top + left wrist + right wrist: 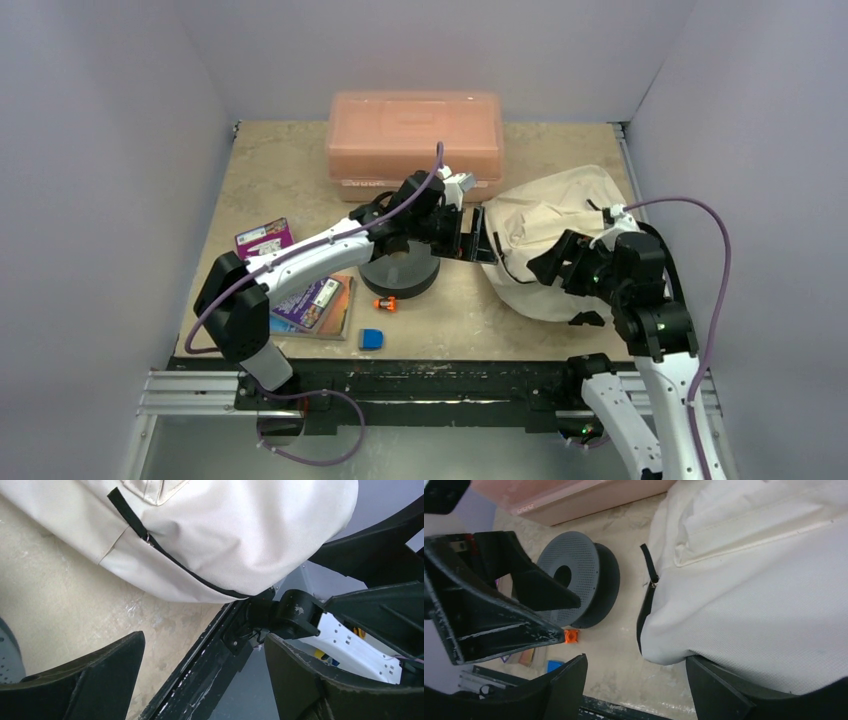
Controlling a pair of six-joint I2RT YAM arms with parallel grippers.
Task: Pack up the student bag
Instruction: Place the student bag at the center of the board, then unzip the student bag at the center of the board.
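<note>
The cream student bag [548, 225] lies at the right of the table, its black zip line facing left. It also shows in the left wrist view [225, 535] and the right wrist view [764, 580]. A black zip pull strap [650, 565] hangs at its left edge and also shows in the left wrist view [127, 512]. My left gripper [478, 236] is open and empty beside the bag's left edge; in its own view [205, 665] table and a black bar lie between the fingers. My right gripper [540, 268] is open over the bag's front corner. In its own view [636, 680], one finger [719, 690] lies against the fabric.
A salmon-pink plastic box [415, 135] stands at the back. A grey disc spool [400, 272] sits under the left arm. A small orange piece [385, 302], a blue eraser [371, 339], books [318, 302] and a purple card [263, 238] lie at the left front.
</note>
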